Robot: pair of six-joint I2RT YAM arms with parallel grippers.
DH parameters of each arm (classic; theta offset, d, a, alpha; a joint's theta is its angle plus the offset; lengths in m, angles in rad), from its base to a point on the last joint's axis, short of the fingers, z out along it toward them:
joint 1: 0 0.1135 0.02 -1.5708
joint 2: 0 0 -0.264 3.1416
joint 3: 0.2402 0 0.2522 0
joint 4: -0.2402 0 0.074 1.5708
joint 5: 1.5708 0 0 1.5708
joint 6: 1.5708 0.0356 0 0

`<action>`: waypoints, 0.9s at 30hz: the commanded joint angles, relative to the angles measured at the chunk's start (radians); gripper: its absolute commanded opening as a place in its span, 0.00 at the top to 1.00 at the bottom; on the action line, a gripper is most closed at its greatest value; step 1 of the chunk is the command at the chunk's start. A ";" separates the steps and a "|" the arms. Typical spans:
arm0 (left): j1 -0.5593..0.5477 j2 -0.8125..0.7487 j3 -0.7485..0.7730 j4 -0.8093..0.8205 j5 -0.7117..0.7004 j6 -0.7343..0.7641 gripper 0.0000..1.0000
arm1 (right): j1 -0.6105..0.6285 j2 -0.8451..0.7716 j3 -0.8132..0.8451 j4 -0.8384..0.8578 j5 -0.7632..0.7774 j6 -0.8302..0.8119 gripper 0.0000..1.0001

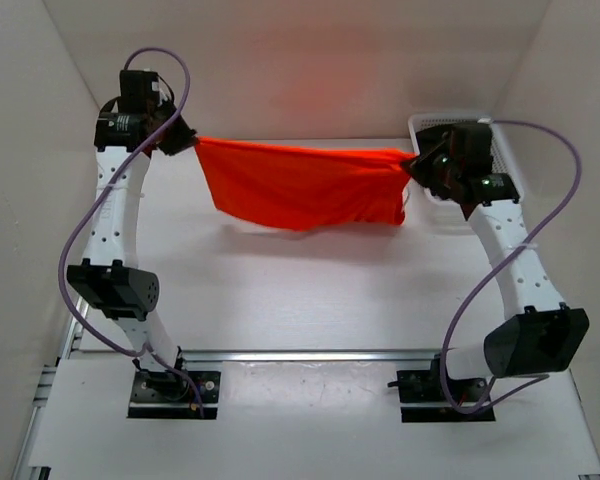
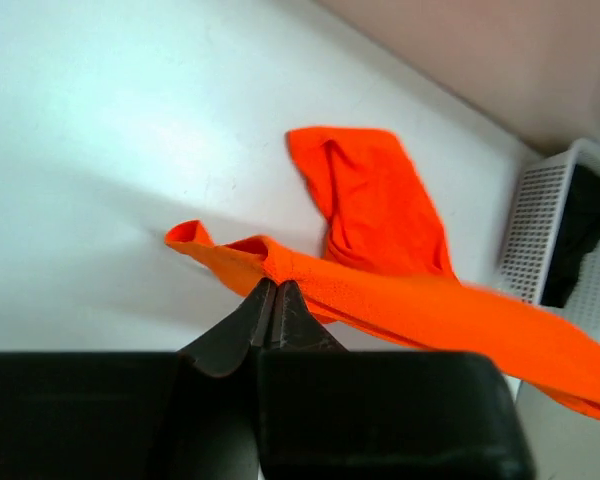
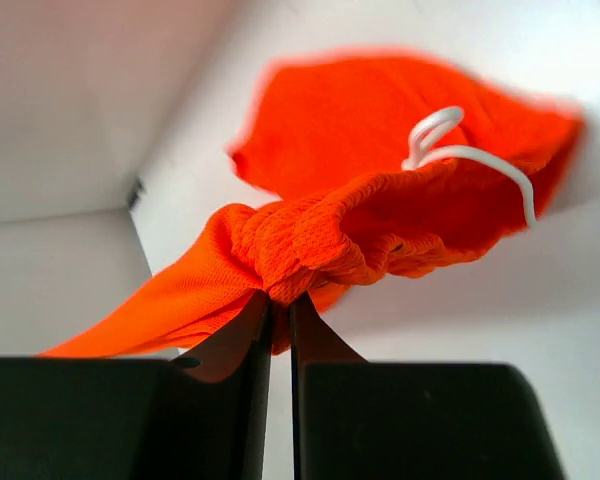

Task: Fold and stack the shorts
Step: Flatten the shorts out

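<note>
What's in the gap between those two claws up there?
Only the orange shorts, pinched at one end by the left gripper and at the other by the right gripper, stretched over the table. The top view shows it.

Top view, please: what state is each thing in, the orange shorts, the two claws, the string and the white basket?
shorts: held up, stretched between both grippers, the rest hanging down.
left gripper: shut on one end of the shorts.
right gripper: shut on the gathered waistband end.
drawstring: loose, looping free.
basket: upright at the far right, something dark inside.
</note>
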 commanded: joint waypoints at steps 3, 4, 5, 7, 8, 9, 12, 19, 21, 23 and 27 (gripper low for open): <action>0.044 -0.039 0.029 -0.040 -0.011 0.034 0.89 | 0.011 -0.093 0.039 -0.068 0.177 -0.243 1.00; 0.044 -0.068 -0.025 -0.018 0.012 0.034 0.89 | 0.035 -0.150 -0.002 -0.068 0.187 -0.253 1.00; 0.044 -0.133 -0.088 0.002 0.026 0.034 0.89 | 0.051 -0.180 -0.051 -0.068 0.210 -0.264 1.00; 0.044 -0.205 -0.315 0.061 0.047 0.022 0.89 | 0.100 -0.288 -0.232 -0.068 0.233 -0.241 1.00; 0.044 -0.280 -0.398 0.077 0.047 0.022 0.89 | 0.115 -0.326 -0.298 -0.068 0.234 -0.225 1.00; 0.019 -0.321 -0.567 0.086 0.026 -0.016 0.89 | 0.150 -0.402 -0.364 -0.068 0.244 -0.203 1.00; 0.010 -0.493 -0.908 0.114 -0.017 -0.076 0.89 | 0.218 -0.559 -0.610 -0.138 0.244 -0.087 0.82; 0.010 -0.578 -1.059 0.116 0.044 -0.066 0.31 | 0.239 -0.820 -0.671 -0.343 0.328 0.008 0.31; 0.010 -0.552 -0.996 0.116 0.026 -0.043 0.22 | 0.230 -0.767 -0.614 -0.343 0.358 -0.026 0.31; -0.015 -0.498 -0.892 0.116 0.014 -0.031 0.22 | 0.230 -0.681 -0.522 -0.308 0.358 -0.074 0.43; -0.077 -0.348 -0.706 0.116 -0.008 0.021 0.42 | 0.230 -0.368 -0.381 -0.259 0.321 -0.210 0.91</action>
